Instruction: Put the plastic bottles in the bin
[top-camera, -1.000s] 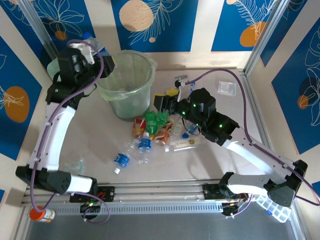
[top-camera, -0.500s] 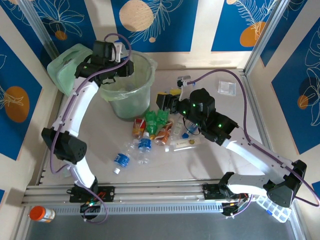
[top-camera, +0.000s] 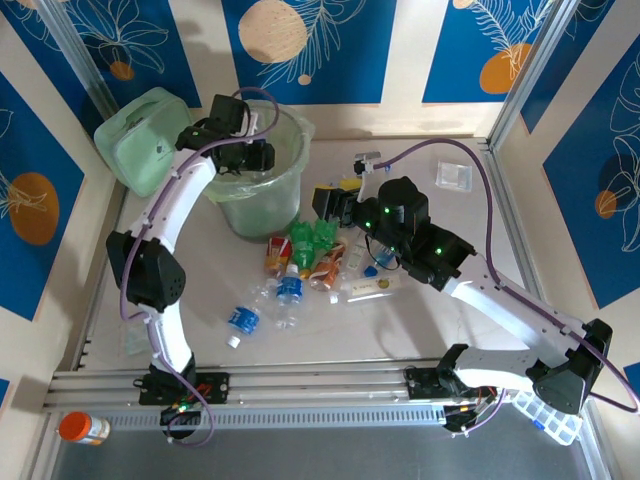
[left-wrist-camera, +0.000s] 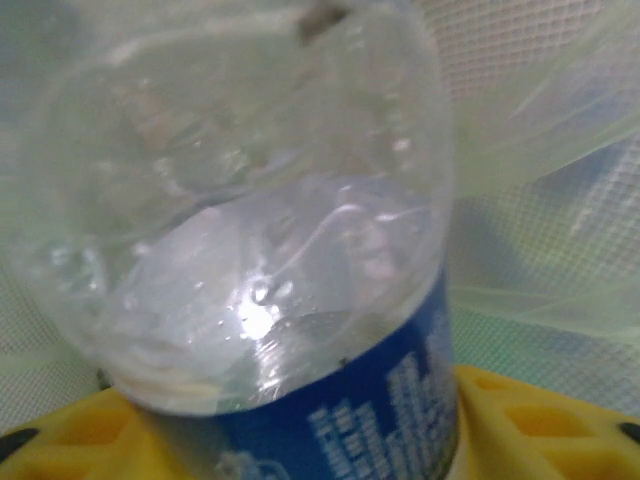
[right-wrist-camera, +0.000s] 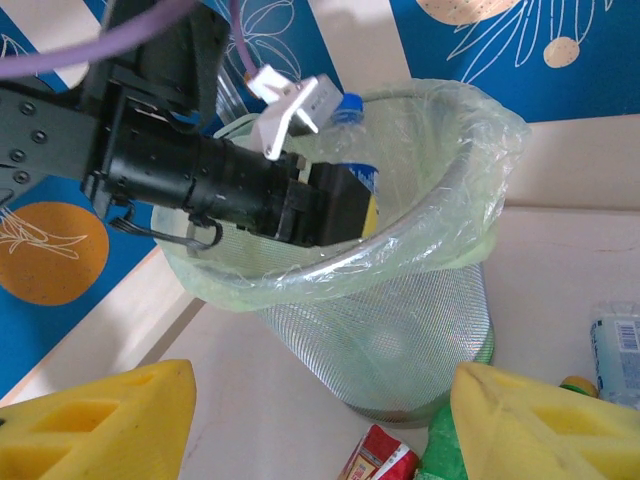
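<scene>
My left gripper (top-camera: 256, 152) hangs over the mouth of the bin (top-camera: 250, 195), shut on a clear bottle with a blue label (left-wrist-camera: 280, 250). Its yellow pads (left-wrist-camera: 530, 420) clamp the label. The right wrist view shows that blue-capped bottle (right-wrist-camera: 352, 108) inside the bin's rim (right-wrist-camera: 420, 235), held by the left gripper (right-wrist-camera: 360, 205). My right gripper (top-camera: 335, 200) stands open, high over the table right of the bin, with nothing between its fingers (right-wrist-camera: 100, 420). The remaining bottles lie in a pile: green ones (top-camera: 310, 238), a red one (top-camera: 277, 255), and clear blue-labelled ones (top-camera: 289, 290).
A pale green boxy container (top-camera: 145, 140) sits left of the bin. A small clear box (top-camera: 455, 177) lies at the back right, and a flat packet (top-camera: 370, 288) by the pile. An orange-capped bottle (top-camera: 85, 428) lies beyond the front rail.
The left arm has swung right from beside the bin to over its mouth, carrying the clear bottle. The right arm has hardly moved.
</scene>
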